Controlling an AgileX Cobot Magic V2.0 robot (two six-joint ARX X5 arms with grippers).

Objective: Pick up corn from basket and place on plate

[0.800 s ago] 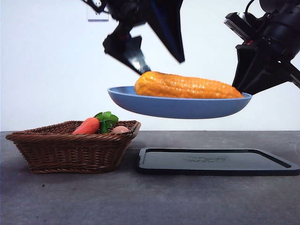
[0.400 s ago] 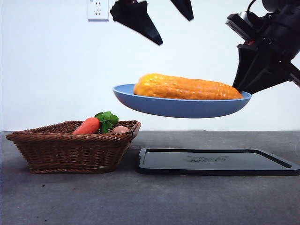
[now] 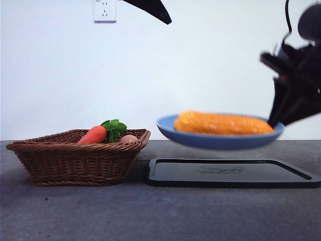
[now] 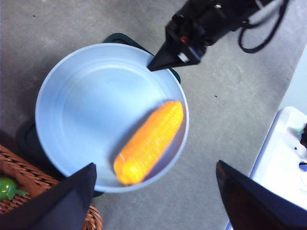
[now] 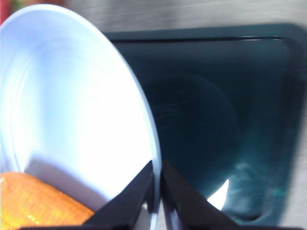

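Note:
The corn (image 3: 223,124) lies lengthwise on the light-blue plate (image 3: 220,141), which hangs level just above the black tray. My right gripper (image 3: 275,122) is shut on the plate's right rim. In the right wrist view its jaws pinch the plate's rim (image 5: 152,143), with the corn (image 5: 38,203) close by. From high above, my left gripper (image 4: 154,165) stands open with nothing in it, and looks down on the corn (image 4: 149,142) and the plate (image 4: 91,110). In the front view only its black tip (image 3: 150,7) shows at the top. The wicker basket (image 3: 60,159) stands at the left.
A carrot (image 3: 93,134) with green leaves and a pale rounded thing (image 3: 129,138) lie in the basket. The flat black tray (image 3: 230,174) sits on the grey table under the plate. A wall socket (image 3: 104,10) is at the top left.
The plate with the corn has come down and shifted right, close above the tray, still held by my right gripper. My left gripper has risen almost out of the front view.

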